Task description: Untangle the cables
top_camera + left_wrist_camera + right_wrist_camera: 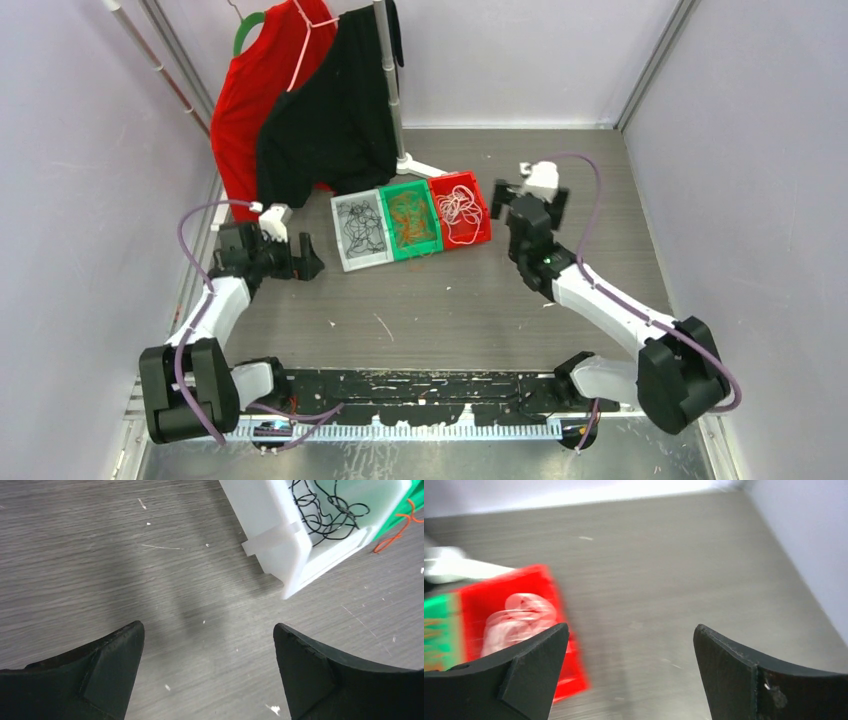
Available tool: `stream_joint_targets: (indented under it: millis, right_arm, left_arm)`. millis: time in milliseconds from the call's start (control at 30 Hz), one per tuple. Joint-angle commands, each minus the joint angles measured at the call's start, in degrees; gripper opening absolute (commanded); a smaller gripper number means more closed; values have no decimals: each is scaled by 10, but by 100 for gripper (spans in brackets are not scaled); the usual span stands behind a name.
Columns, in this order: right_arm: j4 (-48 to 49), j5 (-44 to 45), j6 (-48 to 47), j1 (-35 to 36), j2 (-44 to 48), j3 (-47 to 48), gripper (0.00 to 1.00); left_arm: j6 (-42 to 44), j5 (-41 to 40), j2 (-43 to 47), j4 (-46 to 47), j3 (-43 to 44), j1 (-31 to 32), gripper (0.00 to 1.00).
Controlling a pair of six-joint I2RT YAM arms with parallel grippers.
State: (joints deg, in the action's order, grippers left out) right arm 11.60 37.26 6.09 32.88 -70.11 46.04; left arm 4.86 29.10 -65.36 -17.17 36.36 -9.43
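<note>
Cables, thin curly wires, sorted across three plastic trays; left gripper 9 o'clock, right gripper 3 o'clock, both wide.

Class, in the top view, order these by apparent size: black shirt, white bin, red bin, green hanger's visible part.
1. black shirt
2. white bin and red bin, too alike to rank
3. green hanger

Walls: pale purple, all around.
Bench: grey, with wood lines.
Back corner: red shirt and black shirt hanging on a stand.
</note>
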Motion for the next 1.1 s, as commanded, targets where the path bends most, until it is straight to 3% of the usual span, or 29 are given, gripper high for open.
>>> stream_joint_targets:
  millis: [0,200,333,433,700,767,900,1067]
  right_arm:
    - [146,160,62,-85,52,-129,100]
    - [170,175,134,-195,25,-214,100]
    - [221,156,106,-218,-10,-247,100]
    - [270,134,80,-221,-39,-263,100]
    - [388,69,15,-229,-118,-264,100]
    - [400,55,18,-240,-136,-264,100]
    - [414,19,18,-250,-160,-260,100]
    - [436,-53,27,-274,-162,-276,100]
  left_arm:
    - [-64,33,-7,341,-85,-2,100]
    - [-102,-2,-69,536,-146,1,100]
    - [-122,-10,-129,644,-176,6,100]
    - [-116,-9,-134,600,-155,7,100]
    - [-101,-48,-135,601,-154,7,100]
    - [-104,-89,-141,659,-171,4,100]
    - [-97,-63,-186,751,-196,4,100]
    - [-77,-90,-245,889,-241,31,100]
